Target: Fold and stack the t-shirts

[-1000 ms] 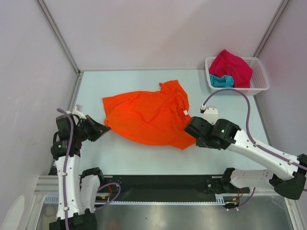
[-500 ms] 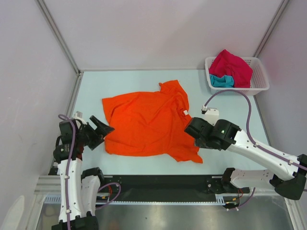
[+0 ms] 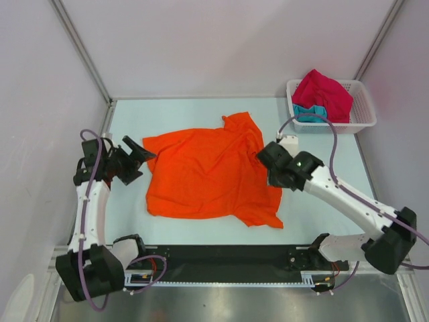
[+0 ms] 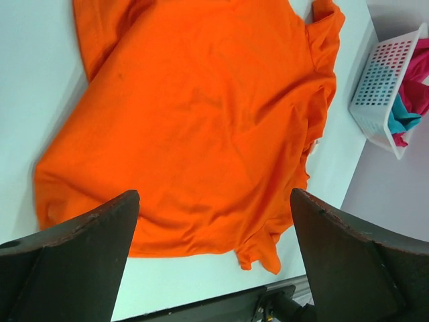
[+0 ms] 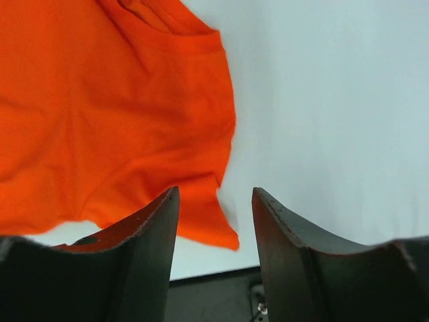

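The bright orange t-shirt (image 3: 208,178) lies spread out and a little wrinkled on the pale table, its collar toward the far right. My left gripper (image 3: 142,153) hovers open at the shirt's left end, with nothing between its fingers; its wrist view looks down on the orange t-shirt (image 4: 201,121) past the left gripper (image 4: 214,194). My right gripper (image 3: 263,157) stands open over the shirt's right edge. In its wrist view the right gripper (image 5: 216,191) frames the near sleeve of the orange t-shirt (image 5: 100,114). A crimson-pink t-shirt (image 3: 325,90) and a teal one (image 3: 308,113) sit bunched in the basket.
A white lattice basket (image 3: 365,111) stands at the table's far right corner and shows in the left wrist view as the basket (image 4: 382,80). A black rail (image 3: 228,258) runs along the near edge. Walls close in the left, back and right sides.
Both grippers opened and let go of the orange t-shirt, whose near edge dropped flat toward the front. The left gripper drew back up to the hem's far corner; the right moved farther along the right edge.
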`<state>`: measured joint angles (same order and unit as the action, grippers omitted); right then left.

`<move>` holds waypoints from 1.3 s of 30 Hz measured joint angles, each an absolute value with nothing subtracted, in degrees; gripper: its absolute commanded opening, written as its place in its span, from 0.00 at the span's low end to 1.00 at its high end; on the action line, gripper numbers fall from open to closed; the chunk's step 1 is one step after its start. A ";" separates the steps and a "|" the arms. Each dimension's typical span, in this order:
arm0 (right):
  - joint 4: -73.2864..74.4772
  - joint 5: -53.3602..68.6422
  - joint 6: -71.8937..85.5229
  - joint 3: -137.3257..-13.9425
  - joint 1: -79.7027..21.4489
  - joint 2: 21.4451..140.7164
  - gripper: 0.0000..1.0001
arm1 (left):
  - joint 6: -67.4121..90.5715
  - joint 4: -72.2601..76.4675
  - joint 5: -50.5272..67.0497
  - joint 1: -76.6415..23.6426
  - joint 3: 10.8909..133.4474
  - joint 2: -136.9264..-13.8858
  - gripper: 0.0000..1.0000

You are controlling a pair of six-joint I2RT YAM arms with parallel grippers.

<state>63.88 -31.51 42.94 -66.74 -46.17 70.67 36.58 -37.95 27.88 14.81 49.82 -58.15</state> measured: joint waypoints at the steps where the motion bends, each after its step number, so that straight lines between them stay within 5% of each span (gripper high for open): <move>1: 61.32 -30.61 40.91 -66.76 -44.07 72.16 0.54 | 36.56 -37.30 28.03 14.81 50.43 -59.53 1.00; 11: 36.42 -7.42 24.03 -90.02 -22.48 100.92 0.53 | 33.34 -34.09 33.23 14.81 56.07 -64.40 1.00; 21: 21.32 17.12 30.89 -105.47 -11.16 124.70 0.53 | 30.96 -36.51 34.79 14.81 52.34 -53.45 0.99; 31: 22.92 22.65 32.29 -126.87 -11.07 140.68 0.52 | 32.75 -34.81 35.18 14.81 48.73 -44.71 0.99; 39: 23.55 22.48 31.88 -131.07 -10.48 145.32 0.51 | 33.47 -35.03 35.18 14.81 46.57 -42.70 0.99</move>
